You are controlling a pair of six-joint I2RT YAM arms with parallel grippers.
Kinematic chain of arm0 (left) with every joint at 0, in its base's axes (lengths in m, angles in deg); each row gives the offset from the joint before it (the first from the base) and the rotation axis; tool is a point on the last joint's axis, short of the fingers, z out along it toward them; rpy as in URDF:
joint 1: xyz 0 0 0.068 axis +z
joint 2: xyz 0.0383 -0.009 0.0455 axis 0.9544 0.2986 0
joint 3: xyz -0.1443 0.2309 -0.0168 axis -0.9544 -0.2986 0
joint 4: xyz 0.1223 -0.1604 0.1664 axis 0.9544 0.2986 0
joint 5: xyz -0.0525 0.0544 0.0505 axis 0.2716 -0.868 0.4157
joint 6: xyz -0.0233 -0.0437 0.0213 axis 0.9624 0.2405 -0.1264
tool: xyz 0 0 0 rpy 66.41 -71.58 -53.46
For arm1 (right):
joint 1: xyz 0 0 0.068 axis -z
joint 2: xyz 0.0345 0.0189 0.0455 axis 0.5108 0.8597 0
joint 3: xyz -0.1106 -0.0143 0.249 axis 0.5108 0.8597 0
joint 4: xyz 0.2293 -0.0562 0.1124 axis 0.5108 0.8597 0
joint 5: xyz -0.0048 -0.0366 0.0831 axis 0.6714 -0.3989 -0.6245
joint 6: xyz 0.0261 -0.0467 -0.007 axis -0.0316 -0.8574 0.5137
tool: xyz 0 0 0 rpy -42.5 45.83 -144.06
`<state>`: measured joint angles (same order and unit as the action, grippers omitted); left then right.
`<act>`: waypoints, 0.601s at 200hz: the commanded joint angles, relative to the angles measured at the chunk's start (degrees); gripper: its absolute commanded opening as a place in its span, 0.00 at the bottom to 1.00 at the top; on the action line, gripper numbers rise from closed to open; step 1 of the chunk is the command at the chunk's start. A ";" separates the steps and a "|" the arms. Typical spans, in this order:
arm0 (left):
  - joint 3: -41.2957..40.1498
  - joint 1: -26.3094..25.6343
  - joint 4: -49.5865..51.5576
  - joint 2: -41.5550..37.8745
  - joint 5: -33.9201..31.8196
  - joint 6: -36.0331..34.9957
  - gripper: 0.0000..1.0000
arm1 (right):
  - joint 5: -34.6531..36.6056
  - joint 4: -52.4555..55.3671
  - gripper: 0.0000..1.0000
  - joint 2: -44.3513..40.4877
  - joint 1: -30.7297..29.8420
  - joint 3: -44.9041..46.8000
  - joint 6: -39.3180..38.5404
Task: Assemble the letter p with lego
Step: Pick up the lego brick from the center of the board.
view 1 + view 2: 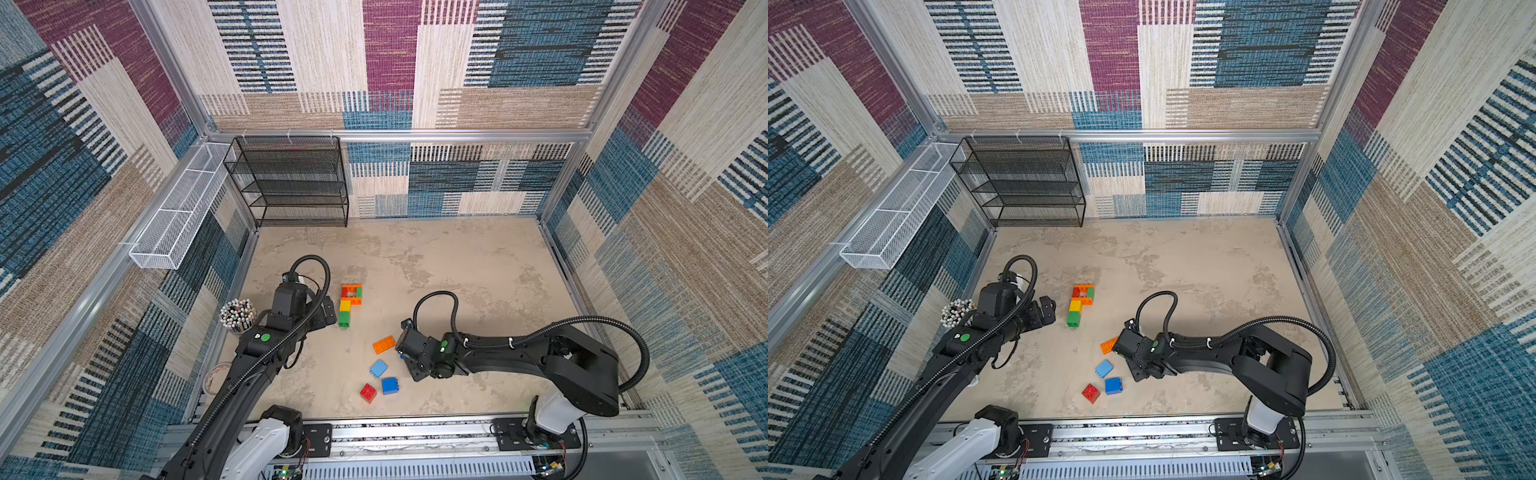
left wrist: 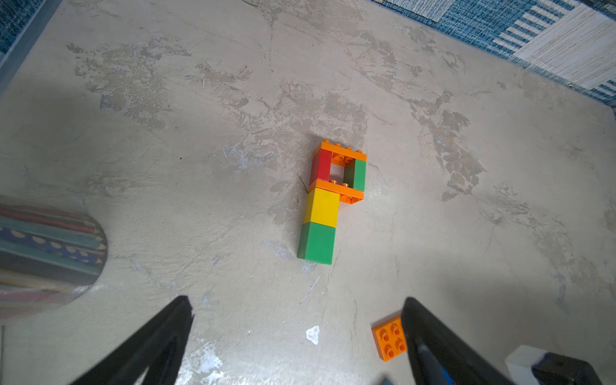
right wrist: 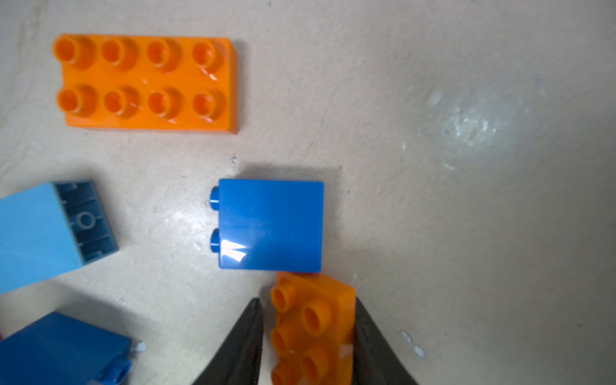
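In both top views a pencil cup (image 1: 237, 316) stands at the far left of the table (image 1: 478, 291). Just right of it is the left gripper (image 1: 328, 311), its fingers (image 2: 160, 340) spread wide with nothing between them.

Next comes the P figure (image 1: 350, 303), lying flat and made of six bricks: two orange, two green, one red and one yellow. In the left wrist view it sits above the fingers in the frame, in line with the gap between them and apart from both. In a top view the gripper is close beside the figure's green foot (image 1: 1074, 319).

Right of and below the figure, the top views show four loose bricks: one long orange brick (image 1: 383, 344), one light blue brick (image 1: 378, 368), one blue brick (image 1: 390, 385) and one red brick (image 1: 368, 392). All four are well apart from the figure.

The right wrist view shows five bricks: two orange, one light blue and two darker blue. One of the darker blue ones, the centre blue brick (image 3: 270, 225), lies on its side at mid-frame. The second orange brick (image 3: 313, 333) sits tilted at bottom centre in the right gripper (image 3: 306, 300). Its tip reaches the centre blue brick's lower edge. One finger is against it and the other close alongside. I cannot tell whether they clamp it.
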<state>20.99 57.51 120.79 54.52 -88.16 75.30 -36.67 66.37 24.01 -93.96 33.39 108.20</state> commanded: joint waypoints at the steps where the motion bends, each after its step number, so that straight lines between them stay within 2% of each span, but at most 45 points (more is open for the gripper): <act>1: 0.10 0.00 -0.42 -0.25 -1.14 0.81 1.00 | -1.41 6.73 0.38 0.99 0.05 0.41 -1.10; 19: 0.14 0.00 -0.40 -0.25 -1.14 0.81 1.00 | -1.24 7.02 0.37 0.24 0.05 0.18 -1.30; 45: 0.01 0.00 -0.41 -0.51 -1.23 0.74 1.00 | -1.61 8.38 0.51 0.29 0.14 -0.20 -1.92; 72: -0.08 0.00 -0.43 -0.64 -1.31 0.76 1.00 | -2.18 8.58 0.56 0.42 0.12 -0.01 -2.28; 85: -0.08 0.00 -0.35 -0.67 -1.25 0.83 1.00 | -2.80 8.43 0.54 0.51 0.14 0.14 -2.46; 120: -0.05 0.00 -0.46 -0.69 -1.41 0.78 1.00 | -4.46 8.35 0.41 0.13 0.14 0.75 -2.81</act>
<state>20.97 57.51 120.79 53.88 -89.19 75.30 -37.82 68.01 23.71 -93.74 33.07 106.54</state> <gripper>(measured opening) 0.997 0.432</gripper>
